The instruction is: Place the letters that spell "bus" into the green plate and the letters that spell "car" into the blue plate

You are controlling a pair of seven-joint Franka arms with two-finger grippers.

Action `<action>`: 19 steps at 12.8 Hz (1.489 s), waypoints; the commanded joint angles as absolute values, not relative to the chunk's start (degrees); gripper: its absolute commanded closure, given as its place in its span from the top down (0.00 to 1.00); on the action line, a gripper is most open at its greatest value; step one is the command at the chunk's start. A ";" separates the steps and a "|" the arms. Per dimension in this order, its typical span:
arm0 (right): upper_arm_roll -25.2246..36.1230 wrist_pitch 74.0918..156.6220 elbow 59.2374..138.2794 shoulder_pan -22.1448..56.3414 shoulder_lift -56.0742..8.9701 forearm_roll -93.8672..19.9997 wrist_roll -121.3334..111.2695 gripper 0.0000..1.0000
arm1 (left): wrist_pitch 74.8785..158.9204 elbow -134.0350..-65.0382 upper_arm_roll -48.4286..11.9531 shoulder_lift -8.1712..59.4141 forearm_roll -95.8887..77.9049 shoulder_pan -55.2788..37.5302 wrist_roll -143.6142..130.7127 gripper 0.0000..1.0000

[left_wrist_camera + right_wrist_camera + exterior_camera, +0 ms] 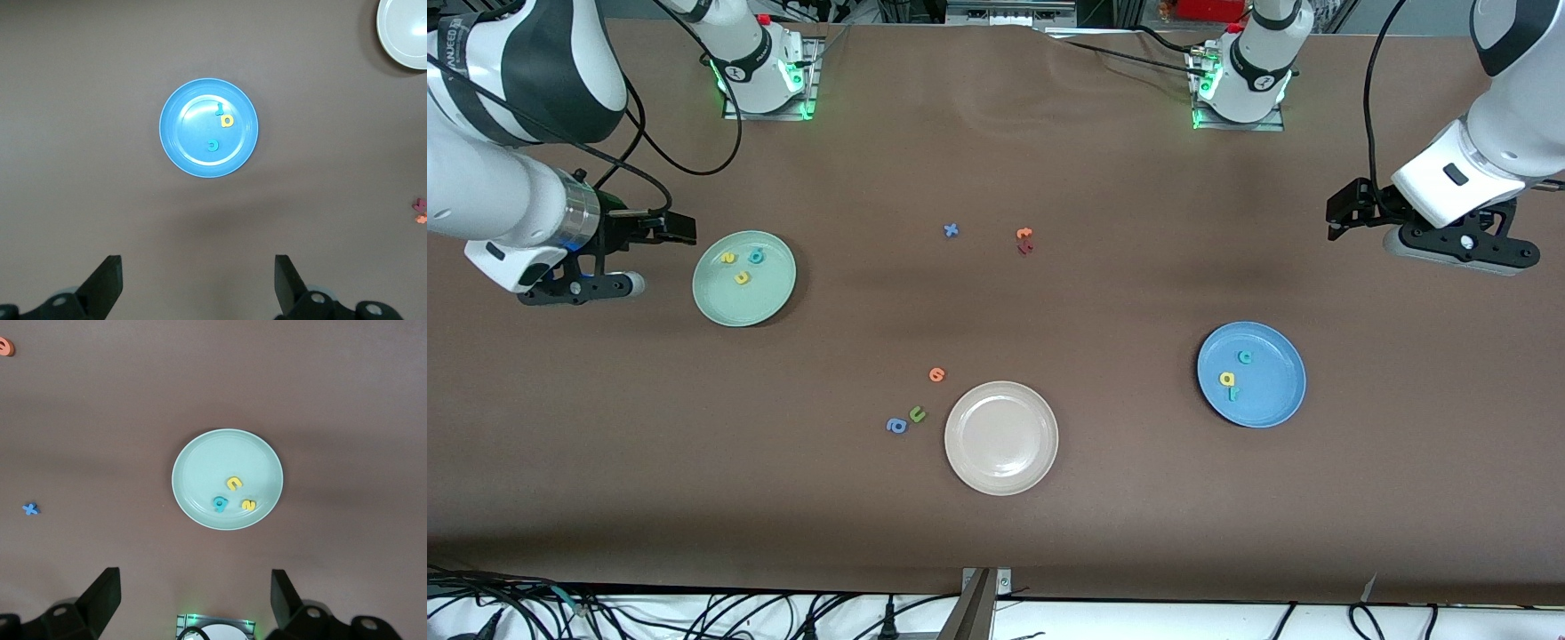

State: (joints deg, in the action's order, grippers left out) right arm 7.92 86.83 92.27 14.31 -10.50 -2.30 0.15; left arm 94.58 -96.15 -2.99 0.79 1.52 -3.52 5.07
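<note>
The green plate (743, 302) (200, 470) holds a teal "b" (757, 257) (220, 503), a yellow "u" (741, 278) (234, 483) and a yellow "s" (728, 258) (248, 505). In the blue plate (1272, 391) (190, 127) lie a teal "c" (1244, 357) (213, 145), a yellow "a" (1227, 379) (227, 121) and a thin teal "r" (1233, 392) (219, 109). My right gripper (665, 227) (193, 583) hangs open and empty over bare table beside the green plate. My left gripper (1343, 213) (198, 267) hangs open and empty over the table at the left arm's end.
A beige plate (1001, 471) (400, 40) sits nearest the front camera. Beside it lie an orange letter (936, 374), a green "u" (917, 413) and a blue "a" (896, 426). Mid-table lie a blue "x" (951, 230) (30, 509) and orange (1024, 234) and maroon (1024, 248) letters.
</note>
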 commanded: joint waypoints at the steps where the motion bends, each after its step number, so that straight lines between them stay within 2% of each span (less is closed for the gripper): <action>1: 8.26 85.70 91.58 14.50 -10.20 -2.64 0.44 0.99 | 94.22 -95.80 -3.16 -0.87 0.79 -3.34 4.84 1.00; 11: 7.73 86.04 91.58 14.94 -9.76 -2.64 0.53 0.99 | 92.72 -95.80 -3.16 -2.20 0.79 -3.25 5.01 1.00; 19: 8.26 86.74 91.67 14.85 -7.03 -0.35 4.13 1.00 | 92.72 -95.89 -3.08 -2.20 0.70 -3.34 5.10 1.00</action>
State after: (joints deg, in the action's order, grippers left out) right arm 7.89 86.95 92.02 14.70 -8.02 -1.12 2.93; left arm 93.53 -96.03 -2.99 -1.61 1.52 -3.52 5.03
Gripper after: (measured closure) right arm 0.000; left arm 0.000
